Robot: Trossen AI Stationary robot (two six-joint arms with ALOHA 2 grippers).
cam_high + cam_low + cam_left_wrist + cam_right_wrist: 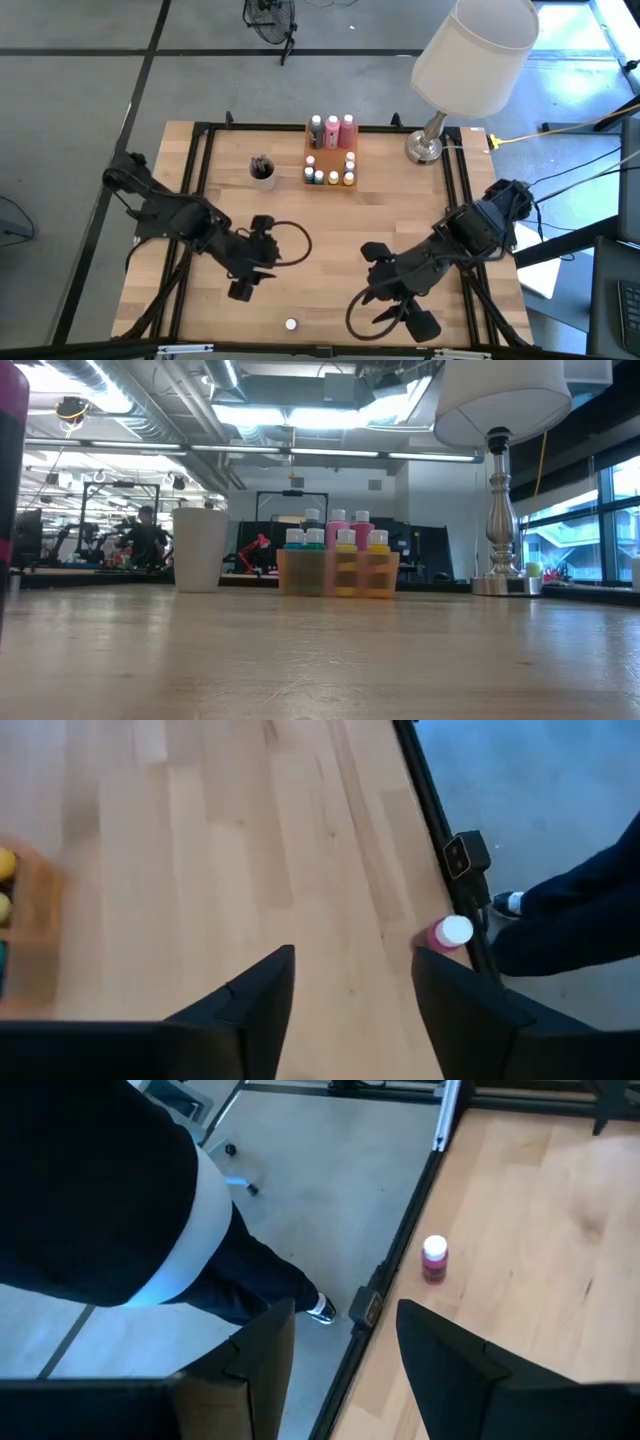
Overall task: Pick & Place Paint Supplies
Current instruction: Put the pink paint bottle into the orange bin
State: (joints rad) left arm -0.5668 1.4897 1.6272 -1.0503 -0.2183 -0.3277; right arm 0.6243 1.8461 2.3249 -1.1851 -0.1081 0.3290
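A lone pink paint pot (291, 324) awaits pickup at the near edge; left gripper (350, 995) gapes empty, needing descent.

Two matte black jointed arms (190, 222), looped black cables, angular black pincer fingers (250, 1010).

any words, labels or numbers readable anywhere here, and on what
No readable text in any view.
The squeeze bottles and small paint pots in the orange tray: any labels are too small to read.
The lone pink pot near the table edge: white cap, no print visible.
The lamp and white cup: plain, no markings seen.
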